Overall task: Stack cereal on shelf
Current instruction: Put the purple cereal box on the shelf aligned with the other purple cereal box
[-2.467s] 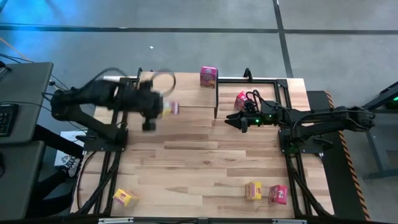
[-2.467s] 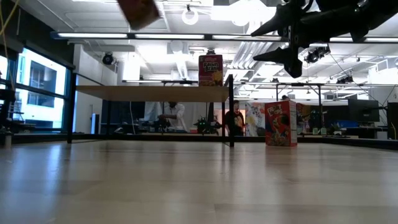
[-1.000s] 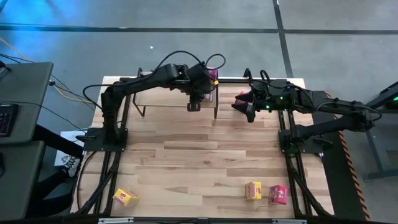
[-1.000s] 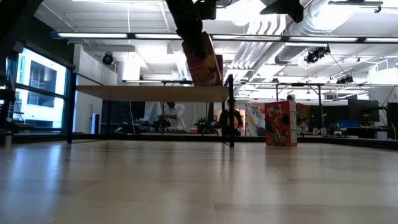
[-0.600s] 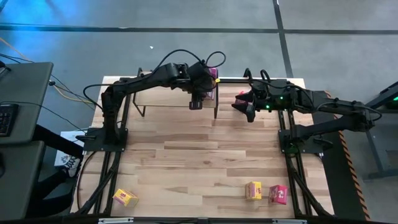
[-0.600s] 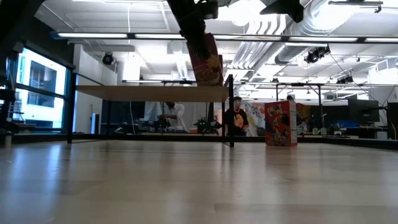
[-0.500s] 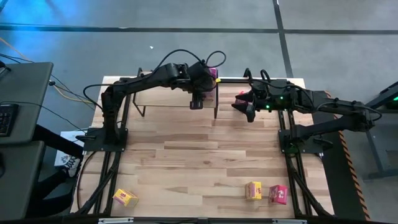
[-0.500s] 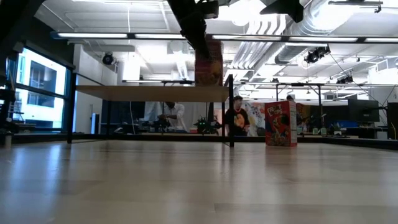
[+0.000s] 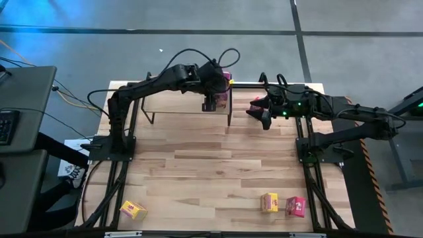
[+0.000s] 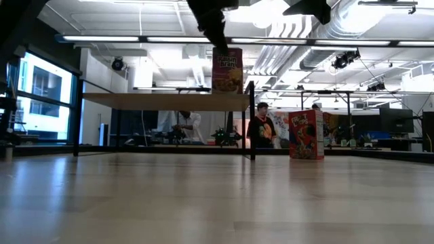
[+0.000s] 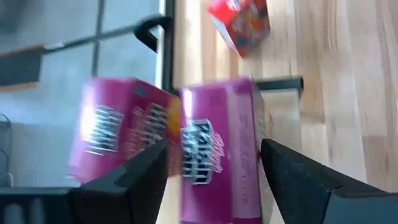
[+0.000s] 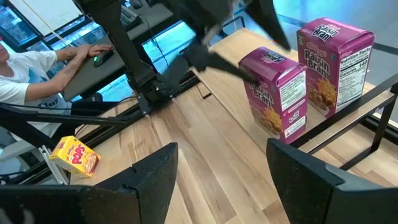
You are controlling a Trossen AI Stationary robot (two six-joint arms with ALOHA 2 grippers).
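My left gripper [image 11: 214, 146] reaches over the right end of the shelf [image 9: 175, 106] and is part open around a pink cereal box [image 12: 277, 93]. That box stands upright on the plank [image 10: 163, 102], beside a second pink box [image 12: 336, 62] that rests on its base toward the far edge. My right gripper [image 12: 221, 146] hangs open over the far right of the table and holds nothing. Below it, a red box [image 9: 256, 106] stands on the table beside the shelf's leg. My left gripper is letting go of the pink box, its upper part [image 11: 217, 124] still between the two fingers across its narrow sides. The fingers [image 12: 214, 62] come from above, slanting down from the table's left. The box is upright with its base on the shelf plank.
Near the table's near edge lie a yellow box [image 9: 133, 210] on the left, and another yellow box [image 9: 269, 202] next to a pink box [image 9: 295, 206] on the right. The middle of the tabletop is bare wood. People sit and stand in the room beyond.
My left gripper has carried the pink box the last stretch over the shelf's right end and lowered it. The box has turned from tilted to upright and now stands on the plank beside the other pink box.
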